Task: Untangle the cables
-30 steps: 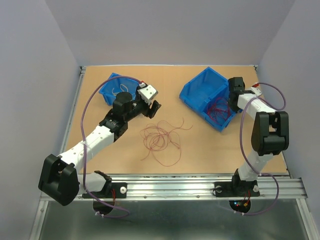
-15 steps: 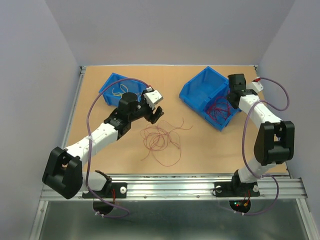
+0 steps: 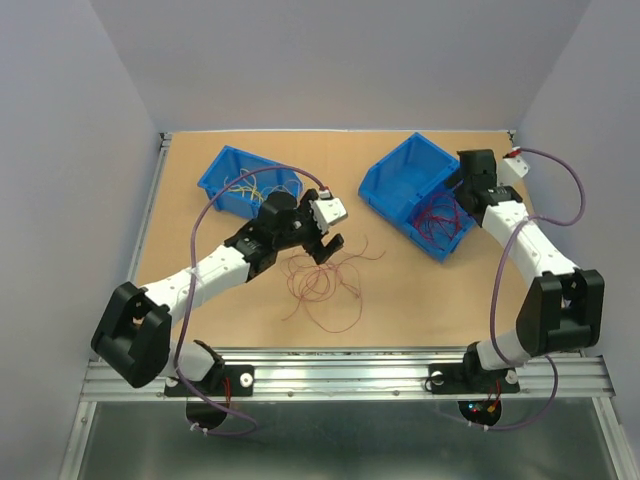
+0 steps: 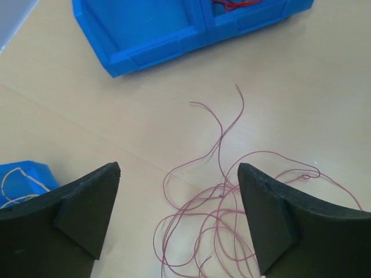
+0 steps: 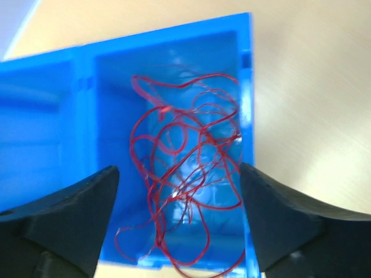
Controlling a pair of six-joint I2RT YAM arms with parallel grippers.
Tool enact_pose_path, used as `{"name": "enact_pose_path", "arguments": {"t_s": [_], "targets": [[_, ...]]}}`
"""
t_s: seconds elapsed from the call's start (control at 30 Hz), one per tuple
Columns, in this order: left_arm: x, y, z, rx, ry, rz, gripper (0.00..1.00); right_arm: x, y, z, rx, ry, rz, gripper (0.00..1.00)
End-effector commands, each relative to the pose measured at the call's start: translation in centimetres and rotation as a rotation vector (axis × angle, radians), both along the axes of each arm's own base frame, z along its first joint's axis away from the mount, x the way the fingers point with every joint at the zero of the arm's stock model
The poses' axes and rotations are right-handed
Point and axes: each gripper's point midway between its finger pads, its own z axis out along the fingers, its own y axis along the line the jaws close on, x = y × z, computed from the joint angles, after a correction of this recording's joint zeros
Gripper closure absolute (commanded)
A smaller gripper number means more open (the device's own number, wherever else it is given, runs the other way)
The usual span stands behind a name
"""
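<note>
A loose tangle of thin dark red cables (image 3: 322, 281) lies on the table's middle; the left wrist view shows its curls (image 4: 232, 202) on the wood below my fingers. My left gripper (image 3: 322, 238) hovers open over the tangle's far edge (image 4: 179, 226), holding nothing. More red cables (image 3: 438, 220) lie coiled in the right blue bin (image 3: 395, 180), filling one compartment (image 5: 185, 185). My right gripper (image 3: 462, 192) stands open above that bin (image 5: 179, 231), empty. Yellow cables (image 3: 245, 186) sit in the left blue bin (image 3: 215, 180).
The left bin's corner (image 4: 23, 179) with a pale strand shows at the left wrist view's lower left. The right bin (image 4: 174, 35) lies tilted across that view's top. Metal rails (image 3: 350, 375) run along the near table edge.
My left arm swung right from the left bin to above the table tangle, opening wider. My right gripper opened over the right bin, and red cables now lie loose in it.
</note>
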Motion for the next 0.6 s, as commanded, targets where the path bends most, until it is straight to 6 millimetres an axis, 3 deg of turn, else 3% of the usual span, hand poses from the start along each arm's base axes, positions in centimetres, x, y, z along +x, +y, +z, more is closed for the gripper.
{"name": "enact_pose_path", "arguments": {"t_s": [0.0, 0.03, 0.07, 0.1, 0.13, 0.2, 0.37, 0.57], "targets": [[-0.4, -1.9, 0.2, 0.051, -0.044, -0.054, 0.01, 0.1, 3.7, 3.3, -0.056, -0.097, 0.241, 0.0], [-0.4, -1.9, -0.2, 0.064, -0.041, -0.051, 0.01, 0.1, 4.6, 3.2, -0.076, -0.131, 0.3, 0.0], [-0.2, -2.0, -0.3, 0.076, -0.042, -0.044, 0.01, -0.2, 5.7, 4.7, -0.073, -0.195, 0.347, 0.0], [-0.3, -2.1, -1.2, 0.097, -0.023, -0.048, 0.01, -0.2, 7.0, 5.0, -0.05, -0.227, 0.419, 0.0], [-0.2, -2.4, -1.1, 0.106, -0.026, -0.053, 0.01, -0.4, 7.5, 5.7, -0.053, -0.276, 0.456, 0.0], [-0.6, -2.6, -2.9, 0.156, 0.011, -0.076, 0.01, -0.6, 8.3, 5.9, -0.035, -0.298, 0.496, 0.0], [-2.4, -2.7, -5.7, 0.29, -0.004, -0.133, 0.01, -0.7, 8.9, 6.0, -0.036, -0.314, 0.525, 0.0], [-2.4, -3.5, -7.2, 0.321, -0.002, -0.117, 0.02, -0.4, 9.4, 5.5, -0.031, -0.307, 0.544, 0.0]]}}
